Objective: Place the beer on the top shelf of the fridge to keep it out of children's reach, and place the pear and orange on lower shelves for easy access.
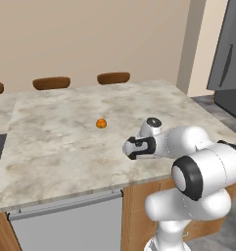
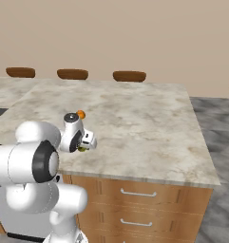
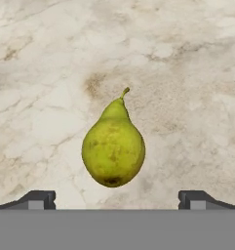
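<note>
From the left base view, the white arm bends low over a marble counter (image 1: 65, 127), its gripper (image 1: 130, 148) pointed down near the front half of the top. The orange (image 1: 101, 123) sits alone on the stone, a little beyond and to the left of the hand, apart from it. Three brown stool backs (image 1: 113, 77) line the far edge. At the upper right, the grey fridge (image 1: 229, 63) with its dark handle stands past the end of the counter, well away from the arm.

From the right base view, the gripper (image 2: 87, 142) hangs over the near part of the counter (image 2: 144, 128), and a sliver of the yellow-green pear (image 2: 81, 149) peeks out just below it. The orange (image 2: 81, 114) shows just past the top of the wrist, farther back on the stone. Wooden drawers (image 2: 137, 194) with metal pulls run under the counter edge.

In the hand view, the pear (image 3: 113, 146) lies on the marble with its stem pointing away from the camera. The two dark fingertips (image 3: 38, 200) stand spread wide, one to each side of the fruit, touching nothing. The pear sits centred between them.
</note>
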You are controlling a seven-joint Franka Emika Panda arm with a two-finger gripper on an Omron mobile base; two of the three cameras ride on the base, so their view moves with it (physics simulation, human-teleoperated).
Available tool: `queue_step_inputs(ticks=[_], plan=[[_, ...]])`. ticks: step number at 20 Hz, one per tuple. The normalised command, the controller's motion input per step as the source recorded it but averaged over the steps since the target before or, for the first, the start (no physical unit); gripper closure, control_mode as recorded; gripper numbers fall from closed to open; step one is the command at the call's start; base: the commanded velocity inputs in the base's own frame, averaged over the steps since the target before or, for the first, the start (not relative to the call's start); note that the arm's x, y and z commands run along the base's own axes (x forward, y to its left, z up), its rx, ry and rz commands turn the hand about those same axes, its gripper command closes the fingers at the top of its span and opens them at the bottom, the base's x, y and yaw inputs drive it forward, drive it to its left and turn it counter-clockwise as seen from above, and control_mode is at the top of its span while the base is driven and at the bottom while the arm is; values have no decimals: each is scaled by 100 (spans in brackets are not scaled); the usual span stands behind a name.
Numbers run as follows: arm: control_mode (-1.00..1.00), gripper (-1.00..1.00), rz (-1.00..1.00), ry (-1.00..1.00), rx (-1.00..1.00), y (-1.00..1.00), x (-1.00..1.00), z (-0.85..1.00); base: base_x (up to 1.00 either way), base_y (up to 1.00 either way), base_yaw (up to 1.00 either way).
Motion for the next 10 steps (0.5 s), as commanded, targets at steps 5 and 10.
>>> queue_step_inputs(ticks=[5,10], plan=[[-100,-100,0,0,0,4,22,-21,0,0,0],[-100,-100,0,1,0,0,18,-13,0,0,0]])
